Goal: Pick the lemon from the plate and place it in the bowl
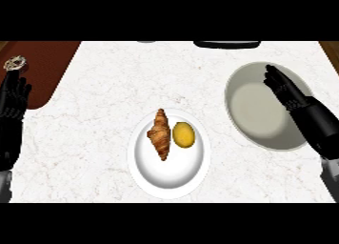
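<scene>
Pale marbled counter (95,143), reddish-brown surface (53,62) at its left (rounded corner), dark object (227,44) at top edge

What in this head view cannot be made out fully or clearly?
1. The bowl: in the head view, its right side is hidden by the open right hand above it.
2. A dark object at the counter's far edge: cut off by the view's upper edge, so it cannot be identified.
3. A small round item near the left hand: too small to identify.
</scene>
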